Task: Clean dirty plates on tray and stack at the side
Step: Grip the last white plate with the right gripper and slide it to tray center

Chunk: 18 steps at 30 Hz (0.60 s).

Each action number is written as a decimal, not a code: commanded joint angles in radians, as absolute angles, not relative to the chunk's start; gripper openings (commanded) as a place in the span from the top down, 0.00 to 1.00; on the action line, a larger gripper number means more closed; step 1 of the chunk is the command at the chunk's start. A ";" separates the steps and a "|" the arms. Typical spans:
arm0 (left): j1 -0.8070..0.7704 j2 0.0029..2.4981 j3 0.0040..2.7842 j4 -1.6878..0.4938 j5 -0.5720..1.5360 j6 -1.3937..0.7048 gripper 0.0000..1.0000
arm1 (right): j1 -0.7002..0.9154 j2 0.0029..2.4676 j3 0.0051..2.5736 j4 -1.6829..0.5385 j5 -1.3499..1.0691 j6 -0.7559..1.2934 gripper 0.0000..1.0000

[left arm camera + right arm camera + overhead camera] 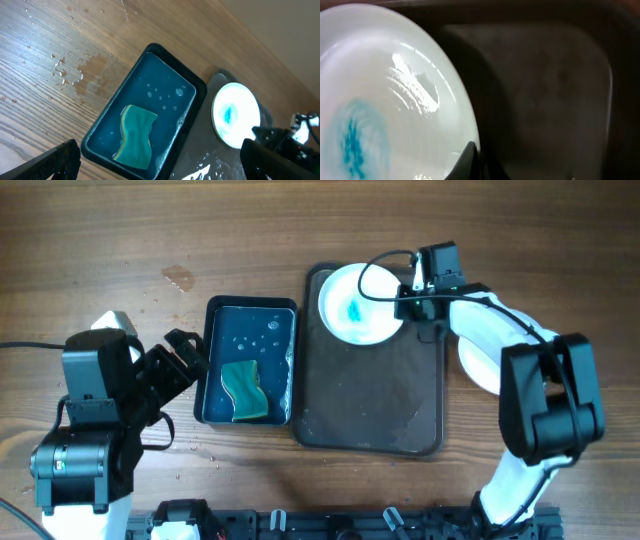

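One dirty plate (pixel 352 305), white with a blue smear, lies at the far end of the dark brown tray (pixel 370 400) and overlaps its far rim. My right gripper (pixel 408 302) is shut on the plate's right rim. In the right wrist view a dark finger (pixel 469 161) lies over the plate's edge (pixel 395 100), and a shadow shows beneath the plate. White plate surface (pixel 478 365) shows on the table right of the tray, partly hidden under my right arm. My left gripper (pixel 185 358) is open and empty, left of the basin; its fingers (pixel 160 165) hang well above the table.
A black basin (pixel 212 360) of blue water stands left of the tray, with a green-and-yellow sponge (pixel 245 390) in it; both also show in the left wrist view, basin (pixel 195 82) and sponge (pixel 136 137). Water drops (pixel 180 278) lie on the wooden table. The tray floor is wet.
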State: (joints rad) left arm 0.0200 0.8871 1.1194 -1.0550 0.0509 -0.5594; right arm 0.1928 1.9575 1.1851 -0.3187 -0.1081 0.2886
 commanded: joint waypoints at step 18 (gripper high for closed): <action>0.025 0.886 1.133 -1.053 0.063 -0.554 0.00 | 0.304 1.254 0.551 -0.426 -0.162 0.758 0.96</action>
